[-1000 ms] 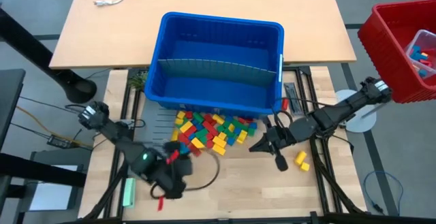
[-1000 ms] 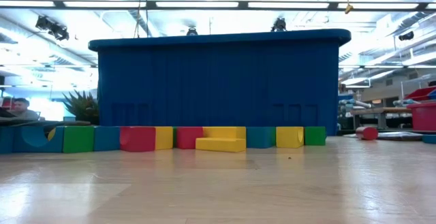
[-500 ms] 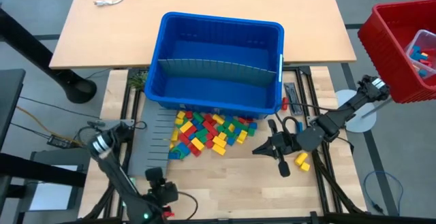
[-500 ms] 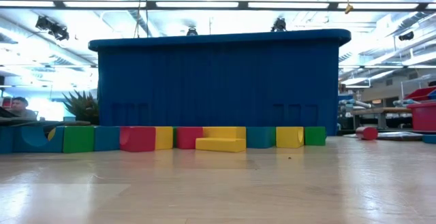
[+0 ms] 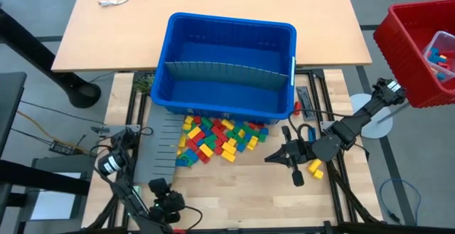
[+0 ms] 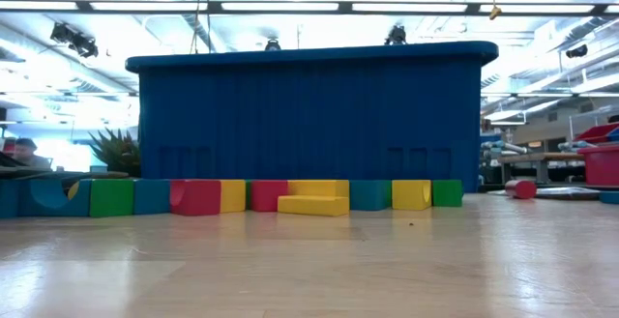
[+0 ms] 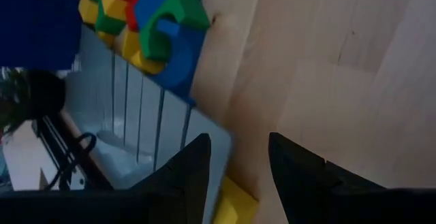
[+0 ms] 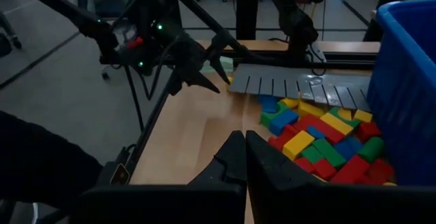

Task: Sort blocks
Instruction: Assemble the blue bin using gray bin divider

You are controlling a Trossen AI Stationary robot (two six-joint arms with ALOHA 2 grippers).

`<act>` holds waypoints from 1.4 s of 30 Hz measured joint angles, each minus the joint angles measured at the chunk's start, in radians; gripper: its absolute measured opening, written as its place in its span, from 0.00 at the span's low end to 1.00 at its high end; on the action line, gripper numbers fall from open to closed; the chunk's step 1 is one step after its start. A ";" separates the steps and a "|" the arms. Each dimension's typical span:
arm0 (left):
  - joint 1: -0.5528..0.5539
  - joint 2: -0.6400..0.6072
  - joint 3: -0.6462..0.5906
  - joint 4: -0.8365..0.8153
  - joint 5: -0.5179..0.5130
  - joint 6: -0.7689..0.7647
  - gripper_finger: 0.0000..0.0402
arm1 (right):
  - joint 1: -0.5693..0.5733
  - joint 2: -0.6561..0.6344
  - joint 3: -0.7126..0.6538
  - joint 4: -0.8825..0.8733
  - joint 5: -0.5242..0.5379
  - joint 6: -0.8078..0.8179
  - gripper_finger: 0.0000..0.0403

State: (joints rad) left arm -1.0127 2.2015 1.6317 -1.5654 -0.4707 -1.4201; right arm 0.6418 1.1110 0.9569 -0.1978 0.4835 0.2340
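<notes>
Left hand (image 7: 235, 176) spread, empty, at table (image 5: 234, 191) front edge; right hand (image 5: 281, 156) pressed together beside blocks (image 5: 217, 136)

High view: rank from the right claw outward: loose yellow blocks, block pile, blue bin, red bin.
From the right claw, shut:
1. Loose yellow blocks, just to its right.
2. Block pile, to its left, in front of the bin.
3. Blue bin, behind the pile.
4. Red bin, far right corner.
</notes>
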 joint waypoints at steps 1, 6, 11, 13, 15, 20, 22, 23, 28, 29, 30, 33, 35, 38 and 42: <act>-0.003 0.007 -0.002 0.007 0.010 -0.002 0.39 | 0.000 0.000 0.000 0.000 0.000 -0.001 0.00; -0.011 0.027 -0.052 0.014 0.027 -0.026 0.39 | 0.000 0.000 0.000 0.000 0.028 -0.007 0.00; -0.001 0.031 -0.139 -0.007 0.065 -0.093 0.39 | 0.000 0.001 0.000 0.002 0.032 -0.002 0.00; 0.001 0.031 -0.159 -0.004 0.066 -0.116 0.39 | 0.000 0.005 0.000 0.000 0.032 -0.002 0.00; 0.004 0.031 -0.168 -0.003 0.069 -0.130 0.39 | 0.000 0.012 0.000 0.003 0.033 0.001 0.00; 0.012 0.031 -0.168 -0.006 0.068 -0.128 0.24 | 0.000 0.033 0.000 0.003 0.033 0.002 0.00; 0.014 0.031 -0.168 -0.011 0.068 -0.128 0.13 | 0.000 0.038 -0.001 0.001 0.033 0.002 0.00; 0.016 0.031 -0.167 -0.019 0.068 -0.128 0.08 | 0.000 0.040 -0.001 0.009 0.033 0.001 0.00; 0.016 0.031 -0.127 -0.021 0.074 -0.125 0.03 | 0.000 0.042 -0.001 0.011 0.033 0.001 0.00; 0.016 0.031 -0.112 -0.020 0.076 -0.122 0.03 | 0.000 0.041 -0.001 0.011 0.033 0.001 0.00; 0.016 0.031 -0.096 -0.017 0.077 -0.108 0.03 | 0.000 0.041 -0.001 0.013 0.033 0.001 0.00; 0.016 0.031 -0.039 -0.015 0.092 -0.073 0.03 | 0.000 0.040 -0.001 0.017 0.033 -0.001 0.00; 0.017 0.031 0.006 -0.010 0.097 -0.054 0.03 | 0.000 0.040 -0.001 0.017 0.033 0.000 0.00; 0.016 0.031 0.067 -0.008 0.099 -0.039 0.03 | 0.000 0.040 -0.001 0.017 0.033 0.000 0.00; 0.016 0.031 0.131 -0.004 0.100 -0.022 0.02 | 0.000 0.040 -0.001 0.017 0.033 -0.001 0.00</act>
State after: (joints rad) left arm -0.9962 2.2322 1.7626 -1.5692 -0.3710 -1.4426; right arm 0.6418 1.1515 0.9562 -0.1810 0.5163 0.2333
